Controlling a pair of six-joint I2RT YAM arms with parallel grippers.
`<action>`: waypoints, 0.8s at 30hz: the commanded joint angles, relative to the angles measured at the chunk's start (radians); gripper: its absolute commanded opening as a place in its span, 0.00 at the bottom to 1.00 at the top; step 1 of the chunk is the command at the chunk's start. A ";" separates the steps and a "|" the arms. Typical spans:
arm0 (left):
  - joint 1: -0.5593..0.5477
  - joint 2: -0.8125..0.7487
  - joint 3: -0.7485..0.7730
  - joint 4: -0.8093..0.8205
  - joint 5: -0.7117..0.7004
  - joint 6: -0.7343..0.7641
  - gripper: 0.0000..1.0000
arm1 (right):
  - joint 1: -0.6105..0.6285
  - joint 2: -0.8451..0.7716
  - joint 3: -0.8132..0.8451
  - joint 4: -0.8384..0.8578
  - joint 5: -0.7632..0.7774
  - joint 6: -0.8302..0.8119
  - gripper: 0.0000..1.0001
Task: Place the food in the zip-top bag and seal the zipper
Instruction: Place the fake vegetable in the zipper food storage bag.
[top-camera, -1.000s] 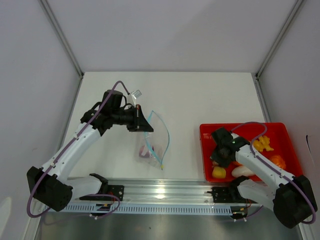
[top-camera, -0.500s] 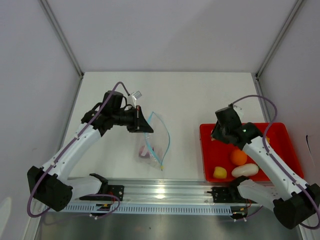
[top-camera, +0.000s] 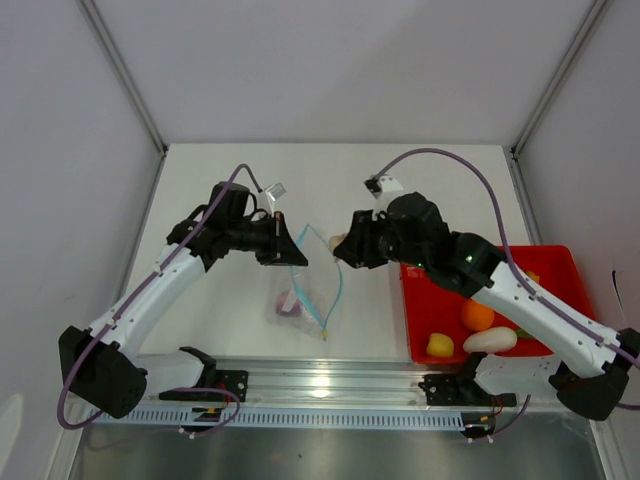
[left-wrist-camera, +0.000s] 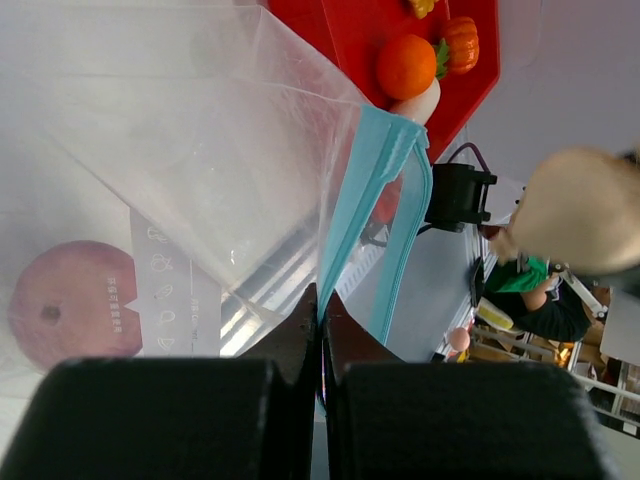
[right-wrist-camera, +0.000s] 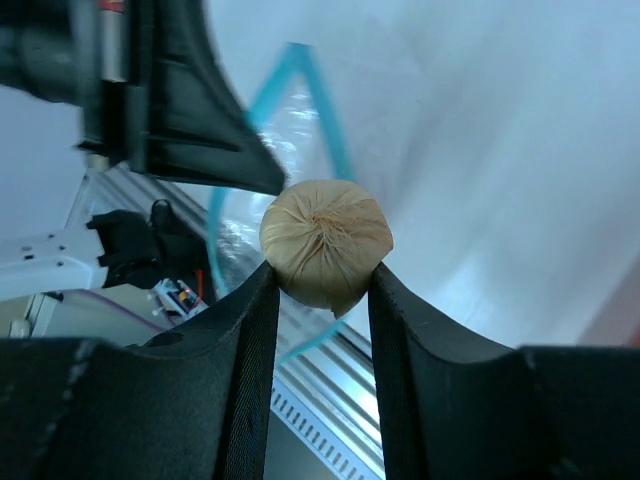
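The clear zip-top bag (top-camera: 305, 280) hangs open above the table, and my left gripper (top-camera: 288, 246) is shut on its light-blue zipper (left-wrist-camera: 355, 200) edge. In the left wrist view my left gripper (left-wrist-camera: 321, 300) pinches that strip. A round reddish-purple food piece (left-wrist-camera: 70, 300) lies inside the bag. My right gripper (top-camera: 342, 250) is shut on a beige, bun-like food piece (right-wrist-camera: 325, 252) and holds it just right of the bag's open mouth. In the right wrist view my right gripper (right-wrist-camera: 322, 278) clamps the piece on both sides.
The red tray (top-camera: 430, 310) sits at the right with an orange round fruit (top-camera: 477, 315), a yellow piece (top-camera: 438, 345) and a white piece (top-camera: 490, 340). An orange pumpkin (left-wrist-camera: 460, 42) shows in the left wrist view. A metal rail (top-camera: 320, 385) runs along the near edge.
My right arm lifted out of the red tray and swung left to the bag's mouth with the beige piece in its jaws. The left arm and bag have stayed put.
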 joint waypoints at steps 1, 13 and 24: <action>-0.007 0.000 -0.007 0.034 0.024 0.001 0.01 | 0.081 0.076 0.075 0.056 -0.006 -0.053 0.26; -0.007 -0.006 0.007 0.025 0.028 0.006 0.01 | 0.223 0.216 0.117 0.003 0.135 -0.060 0.73; -0.005 -0.011 0.014 0.014 0.031 0.009 0.01 | 0.218 0.178 0.126 -0.045 0.337 -0.007 0.99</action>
